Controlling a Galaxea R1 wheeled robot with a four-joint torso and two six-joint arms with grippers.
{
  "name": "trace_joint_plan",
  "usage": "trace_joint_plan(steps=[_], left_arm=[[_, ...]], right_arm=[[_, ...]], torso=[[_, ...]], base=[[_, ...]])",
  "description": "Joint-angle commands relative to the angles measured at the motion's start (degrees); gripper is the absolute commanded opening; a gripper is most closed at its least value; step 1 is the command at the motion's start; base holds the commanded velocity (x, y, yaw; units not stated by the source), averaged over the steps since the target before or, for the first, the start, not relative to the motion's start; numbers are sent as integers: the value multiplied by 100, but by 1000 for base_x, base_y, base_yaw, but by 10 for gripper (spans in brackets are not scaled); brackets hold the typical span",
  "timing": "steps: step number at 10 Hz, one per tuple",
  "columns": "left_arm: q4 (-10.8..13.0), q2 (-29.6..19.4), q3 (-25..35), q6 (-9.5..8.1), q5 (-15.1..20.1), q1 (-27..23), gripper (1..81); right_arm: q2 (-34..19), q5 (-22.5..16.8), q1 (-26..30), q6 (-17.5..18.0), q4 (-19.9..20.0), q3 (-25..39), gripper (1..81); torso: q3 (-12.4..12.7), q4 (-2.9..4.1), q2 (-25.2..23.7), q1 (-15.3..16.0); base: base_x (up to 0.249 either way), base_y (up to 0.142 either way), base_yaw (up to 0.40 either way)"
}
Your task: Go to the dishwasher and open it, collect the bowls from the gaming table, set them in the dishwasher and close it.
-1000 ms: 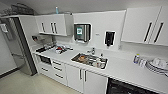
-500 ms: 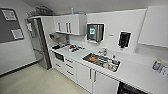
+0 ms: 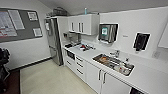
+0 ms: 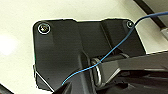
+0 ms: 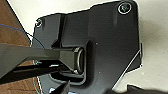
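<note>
Now the view has swung left along the white bench (image 3: 146, 76), bringing fridge and noticeboard further into view; no dishwasher identified yet. Either end effector's state: I cannot tell.

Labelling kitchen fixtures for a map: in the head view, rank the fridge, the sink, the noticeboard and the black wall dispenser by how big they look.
1. Noticeboard and fridge: about alike, not ranked.
2. Sink.
3. Black wall dispenser, smallest.
The sink lies nearer the camera, so its true rank is unsure.

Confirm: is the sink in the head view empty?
No, the sink set in the white counter holds several items, though they are too blurred to name.
</note>
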Motion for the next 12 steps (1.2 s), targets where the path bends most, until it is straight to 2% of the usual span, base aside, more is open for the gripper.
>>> trace_joint_plan(steps=[1, 12], left_arm=[[5, -69, 0, -4, 227, -226, 811], [-30, -87, -71, -39, 253, -243, 811]], right_arm=[[-50, -278, 249, -31, -120, 20, 811], [47, -340, 213, -31, -146, -77, 811]], torso=[[0, 0, 0, 0], [0, 0, 0, 0]], base=[[0, 0, 380], [0, 0, 380]])
